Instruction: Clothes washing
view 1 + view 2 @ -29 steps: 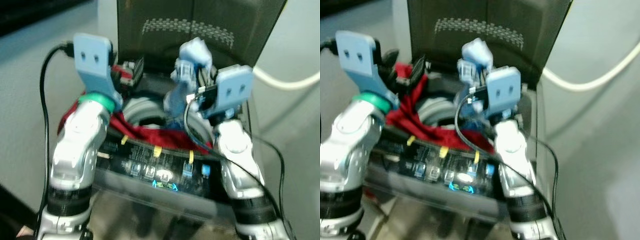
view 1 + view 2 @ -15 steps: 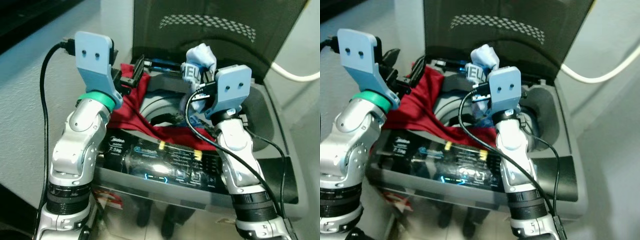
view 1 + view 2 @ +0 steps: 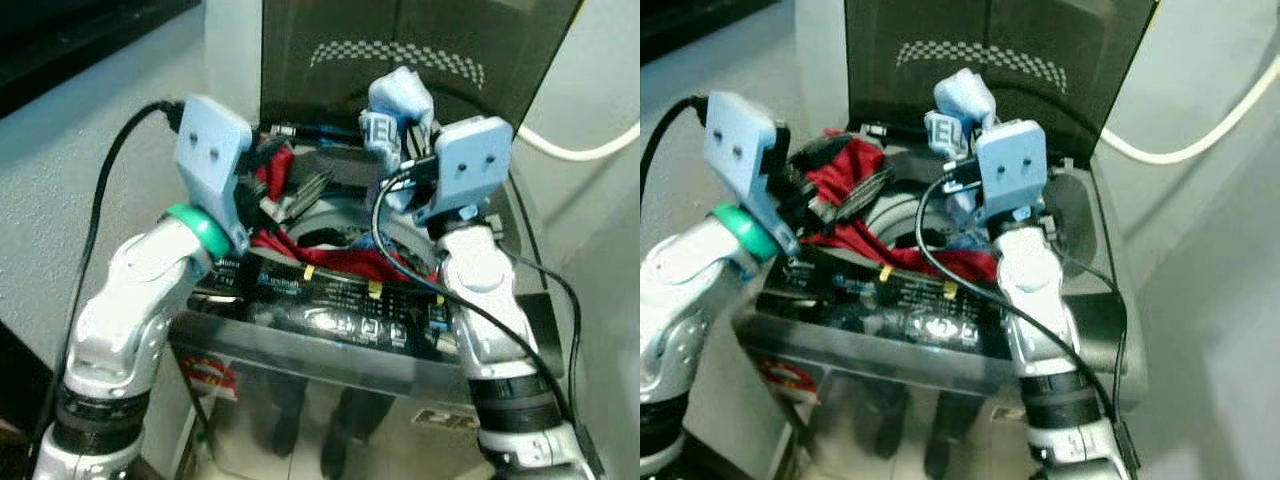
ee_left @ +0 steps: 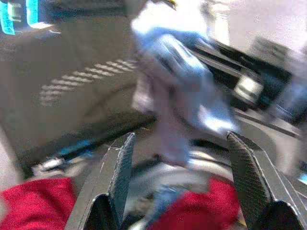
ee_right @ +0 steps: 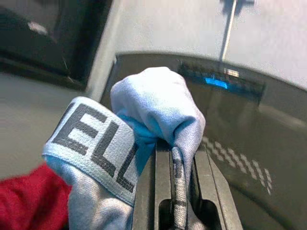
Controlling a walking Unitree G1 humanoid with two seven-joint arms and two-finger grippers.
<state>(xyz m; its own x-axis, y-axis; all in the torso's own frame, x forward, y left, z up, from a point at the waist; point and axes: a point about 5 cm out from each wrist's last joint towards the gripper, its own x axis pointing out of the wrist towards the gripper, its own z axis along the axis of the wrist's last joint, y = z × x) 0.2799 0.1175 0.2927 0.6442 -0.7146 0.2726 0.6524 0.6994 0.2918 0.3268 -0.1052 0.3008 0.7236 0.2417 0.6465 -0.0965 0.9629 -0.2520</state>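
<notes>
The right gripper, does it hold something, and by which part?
Yes. The right gripper is shut on the light blue garment, pinching a bunched fold beside its lettered waistband, above the open washing machine.

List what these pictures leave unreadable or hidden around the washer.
- Inside of the drum: head views, dark and draped by the red garment.
- Control panel labels: head views, too small and blurred.
- Full print on the pale blue garment: right wrist view, the fold hides all but "ELL".
- Left claw: left wrist view, motion blur smears what lies beyond it.
- Washer's base: cut off by the bottom edge.
</notes>
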